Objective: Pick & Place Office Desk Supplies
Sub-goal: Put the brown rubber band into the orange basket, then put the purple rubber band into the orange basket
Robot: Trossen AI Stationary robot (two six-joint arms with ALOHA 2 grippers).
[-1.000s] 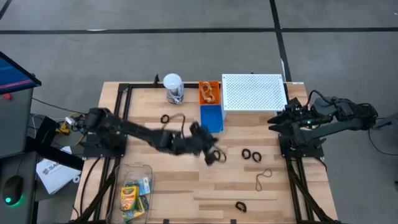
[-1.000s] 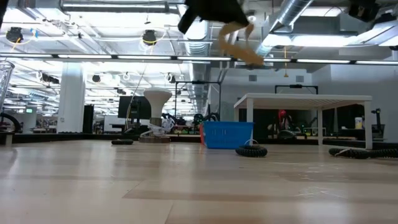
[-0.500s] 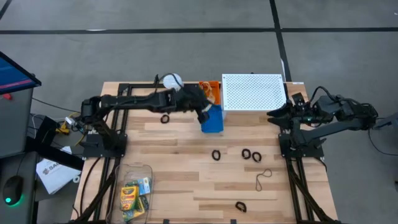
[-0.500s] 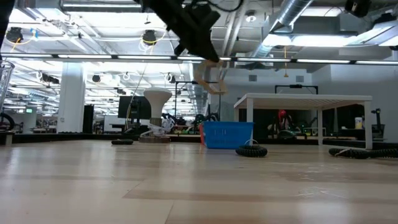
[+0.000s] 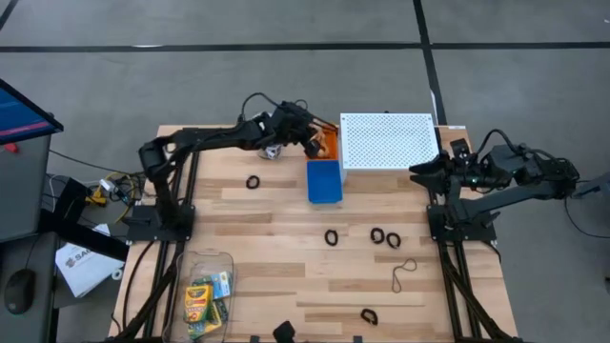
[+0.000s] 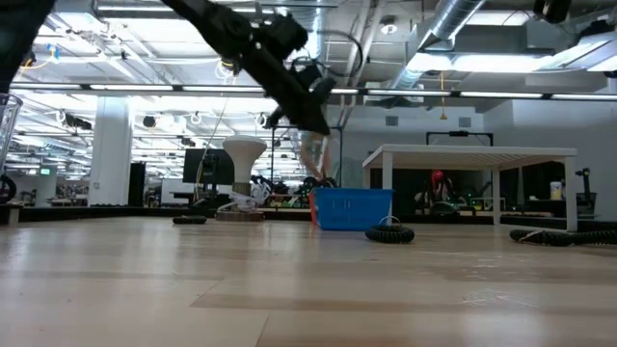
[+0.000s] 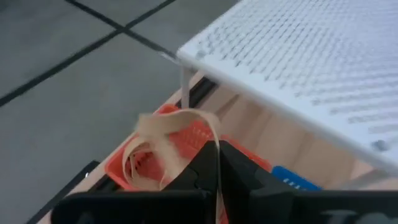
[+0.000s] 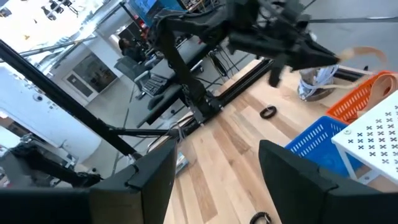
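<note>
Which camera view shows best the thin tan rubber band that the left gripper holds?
The left wrist view: the thin tan rubber band loops just past the shut left gripper, above the orange basket. The low view shows it hanging, the right wrist view as a distant strip; the high view barely shows it.

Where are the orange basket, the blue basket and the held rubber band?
orange basket [image 5: 327, 145]: high view, bare right rim.
blue basket [image 5: 324, 182]: high view, centre of its floor.
rubber band [image 7: 163, 124]: left wrist view, top of the loop.
</note>
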